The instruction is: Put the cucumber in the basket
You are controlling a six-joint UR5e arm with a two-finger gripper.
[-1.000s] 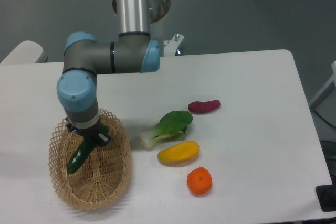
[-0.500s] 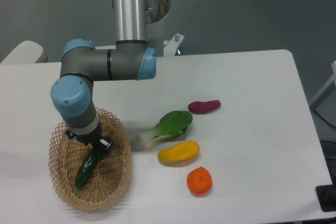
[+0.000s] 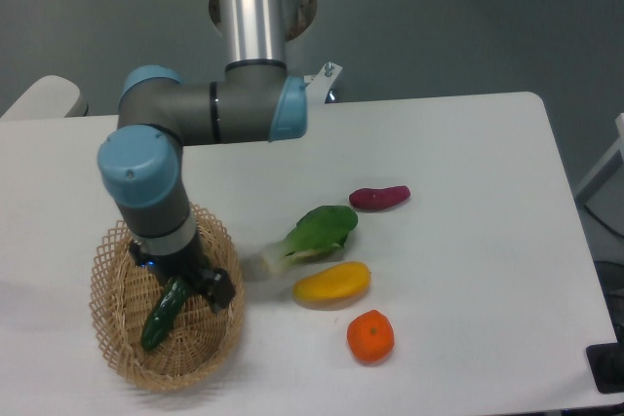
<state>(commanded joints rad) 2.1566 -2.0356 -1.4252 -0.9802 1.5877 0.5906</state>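
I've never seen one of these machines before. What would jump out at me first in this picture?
Most striking is the big grey and blue arm bending down over the tan wicker basket at the table's front left, where a dark green cucumber lies inside. Its gripper hangs just above the cucumber. To the right, loose on the white table, sit a leafy bok choy, a purple vegetable, a yellow one and an orange fruit.
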